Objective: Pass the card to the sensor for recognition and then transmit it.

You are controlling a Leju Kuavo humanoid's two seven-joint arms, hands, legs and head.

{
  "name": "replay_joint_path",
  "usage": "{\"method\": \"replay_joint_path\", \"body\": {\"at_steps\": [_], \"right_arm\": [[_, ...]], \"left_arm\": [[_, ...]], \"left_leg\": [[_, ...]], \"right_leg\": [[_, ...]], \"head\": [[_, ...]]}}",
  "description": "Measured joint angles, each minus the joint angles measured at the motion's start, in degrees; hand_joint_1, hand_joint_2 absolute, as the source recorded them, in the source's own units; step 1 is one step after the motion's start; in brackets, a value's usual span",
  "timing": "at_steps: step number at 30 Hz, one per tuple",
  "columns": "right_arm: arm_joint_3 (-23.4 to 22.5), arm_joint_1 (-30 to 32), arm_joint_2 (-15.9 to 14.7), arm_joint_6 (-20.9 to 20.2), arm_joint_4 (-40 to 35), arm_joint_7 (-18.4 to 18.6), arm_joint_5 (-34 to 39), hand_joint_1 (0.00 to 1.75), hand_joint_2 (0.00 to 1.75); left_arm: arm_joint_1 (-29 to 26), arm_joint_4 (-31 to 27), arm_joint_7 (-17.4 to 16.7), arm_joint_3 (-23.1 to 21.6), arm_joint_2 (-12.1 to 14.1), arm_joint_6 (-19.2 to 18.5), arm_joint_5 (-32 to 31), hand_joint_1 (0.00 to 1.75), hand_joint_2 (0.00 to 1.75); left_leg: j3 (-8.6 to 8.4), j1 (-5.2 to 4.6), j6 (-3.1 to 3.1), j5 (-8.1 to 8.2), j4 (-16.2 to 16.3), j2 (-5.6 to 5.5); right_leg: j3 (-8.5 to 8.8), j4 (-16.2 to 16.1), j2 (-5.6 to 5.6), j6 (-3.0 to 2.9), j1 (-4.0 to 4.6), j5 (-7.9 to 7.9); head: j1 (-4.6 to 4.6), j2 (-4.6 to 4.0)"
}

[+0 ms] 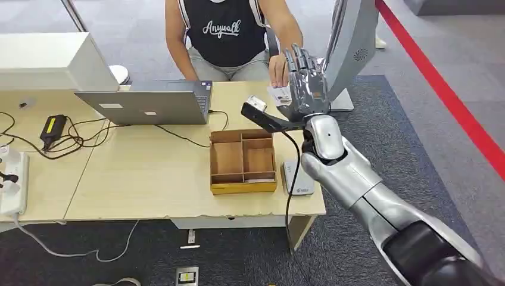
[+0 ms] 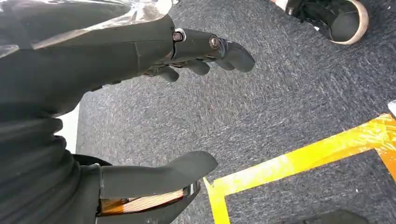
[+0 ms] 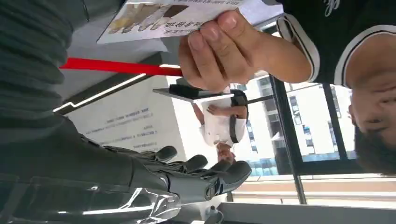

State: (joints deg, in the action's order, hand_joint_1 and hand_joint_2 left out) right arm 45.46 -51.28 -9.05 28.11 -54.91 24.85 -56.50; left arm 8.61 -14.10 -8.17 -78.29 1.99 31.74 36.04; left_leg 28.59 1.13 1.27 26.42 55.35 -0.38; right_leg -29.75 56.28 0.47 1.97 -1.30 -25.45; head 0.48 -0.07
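Fig.: card (image 3: 187, 16), thin, light, stiff, slick-faced (judged), pinched at one edge by person's hand (image 3: 224, 51) beside raised right hand (image 1: 305, 83), fingers spread, empty; best grip: free edge, thumb vs. fingers; left hand (image 2: 154, 107) open, empty.

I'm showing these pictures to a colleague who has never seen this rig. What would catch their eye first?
Probably the robot's silver right hand, raised with fingers spread at the far right corner of the desk, facing a seated person's hand that holds a printed card. Next, the open cardboard box with compartments in the middle of the wooden desk, a grey laptop behind it.
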Motion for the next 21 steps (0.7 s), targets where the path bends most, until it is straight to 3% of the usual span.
{"method": "replay_joint_path", "body": {"at_steps": [4, 5, 6, 7, 8, 9, 10, 11, 21], "right_arm": [[1.14, -1.59, 1.73, 1.14, 3.35, -0.79, 1.22, 0.00, 1.75], [1.31, -1.75, 1.99, 1.23, 3.92, -0.92, 1.33, 0.17, 1.75], [1.55, -1.97, 2.36, 1.36, 4.63, -1.05, 1.42, 0.86, 1.75], [1.73, -2.14, 2.67, 1.46, 5.23, -1.09, 1.51, 0.77, 1.75], [1.92, -2.32, 2.80, 1.69, 5.73, -1.16, 1.66, 0.49, 1.75], [2.16, -2.44, 3.06, 2.05, 6.23, -1.23, 1.83, 0.82, 1.75], [2.38, -2.51, 3.28, 2.49, 6.60, -1.22, 2.03, 1.54, 1.75], [2.60, -2.64, 3.39, 2.91, 7.00, -1.29, 2.27, 1.73, 1.75], [4.48, -3.50, 4.57, 4.40, 9.38, -2.03, 4.24, 1.75, 1.75]], "left_arm": [[-0.17, 0.00, 0.17, 0.00, 0.13, -0.02, 0.11, 0.00, 1.75], [-0.21, 0.00, 0.17, 0.00, 0.15, -0.02, 0.11, 0.00, 1.75], [-0.24, 0.00, 0.17, 0.00, 0.20, -0.11, 0.09, 0.00, 1.75], [-0.24, 0.00, 0.17, 0.00, 0.24, -0.18, 0.09, 0.00, 1.75], [-0.25, 0.00, 0.17, 0.00, 0.24, -0.20, 0.09, 0.00, 1.75], [-0.26, 0.00, 0.17, 0.00, 0.26, -0.26, 0.04, 0.00, 1.75], [-0.27, 0.00, 0.17, 0.00, 0.28, -0.39, 0.02, 0.00, 1.75], [-0.27, 0.00, 0.17, 0.00, 0.31, -0.46, -0.04, 0.00, 1.75], [-0.40, 0.00, -0.04, 0.00, 0.48, -0.85, -0.09, 0.00, 1.75]], "left_leg": [[0.00, 0.00, 0.00, 0.00, 0.01, 0.00], [0.00, 0.00, 0.00, 0.00, 0.01, 0.00], [0.00, 0.00, 0.00, 0.00, 0.01, 0.00], [0.00, 0.00, 0.00, 0.00, 0.01, 0.00], [0.00, 0.00, 0.00, -0.01, 0.01, 0.00], [0.00, 0.00, 0.00, -0.01, 0.01, 0.00], [0.00, 0.00, 0.00, -0.01, 0.01, 0.00], [0.00, 0.00, 0.00, -0.01, 0.01, 0.00], [0.00, 0.00, 0.01, -0.01, 0.02, 0.01]], "right_leg": [[0.00, 0.00, 0.00, 0.01, 0.00, 0.01], [0.00, 0.00, 0.00, 0.01, 0.00, 0.01], [0.00, 0.00, 0.00, 0.01, 0.00, 0.01], [0.00, 0.00, 0.00, 0.01, 0.00, 0.01], [0.00, 0.00, 0.00, 0.01, 0.00, 0.01], [0.00, 0.00, 0.00, 0.01, 0.00, 0.01], [-0.01, -0.01, 0.00, 0.01, 0.00, 0.01], [0.00, 0.00, 0.00, 0.02, 0.00, 0.02], [-0.02, 0.00, 0.00, 0.02, 0.00, 0.02]], "head": [[0.00, 0.00], [0.02, -0.02], [0.00, 0.00], [0.00, 0.00], [0.02, 0.00], [0.00, 0.00], [0.02, 0.00], [0.00, 0.00], [0.02, 0.00]]}}
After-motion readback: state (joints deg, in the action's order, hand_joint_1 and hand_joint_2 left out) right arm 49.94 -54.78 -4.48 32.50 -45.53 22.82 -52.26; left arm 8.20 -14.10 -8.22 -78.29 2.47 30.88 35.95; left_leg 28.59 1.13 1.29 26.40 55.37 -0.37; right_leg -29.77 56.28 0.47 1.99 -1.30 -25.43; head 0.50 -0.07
